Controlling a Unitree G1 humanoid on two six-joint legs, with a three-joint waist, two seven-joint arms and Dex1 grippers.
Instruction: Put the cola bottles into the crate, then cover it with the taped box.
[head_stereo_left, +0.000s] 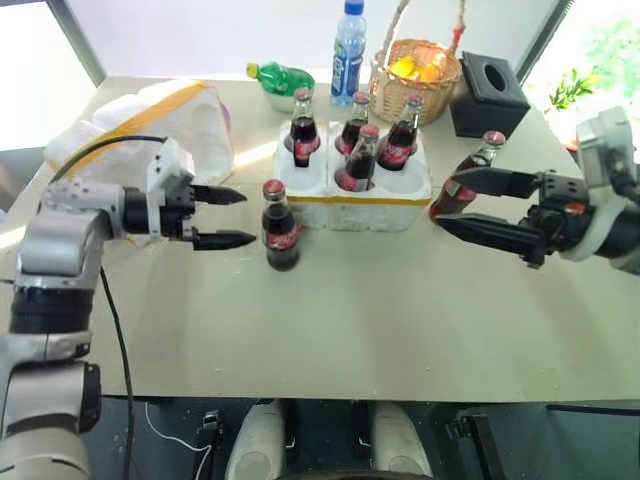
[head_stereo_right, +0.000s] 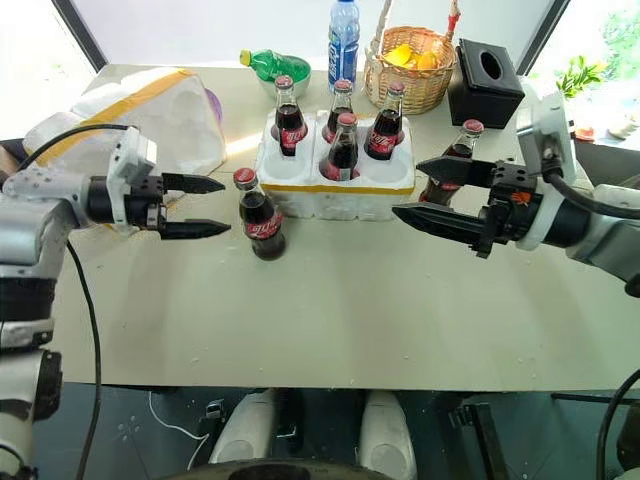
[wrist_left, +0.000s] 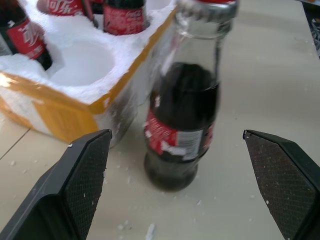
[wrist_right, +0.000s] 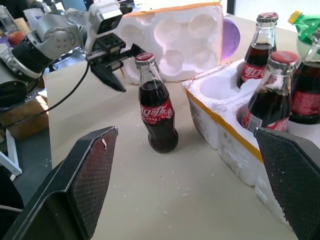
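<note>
Both tools stand open, the left tool (head_stereo_left: 222, 217) just beside a cola bottle (head_stereo_left: 281, 228) upright on the desk (head_stereo_left: 400, 310) before the crate (head_stereo_left: 370, 205); its grip should close squarely on the body.

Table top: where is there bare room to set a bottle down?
The near half of the table, in front of the crate, is bare between both open grippers. The far edge is crowded: green bottle, water bottle, basket, tissue box.
</note>
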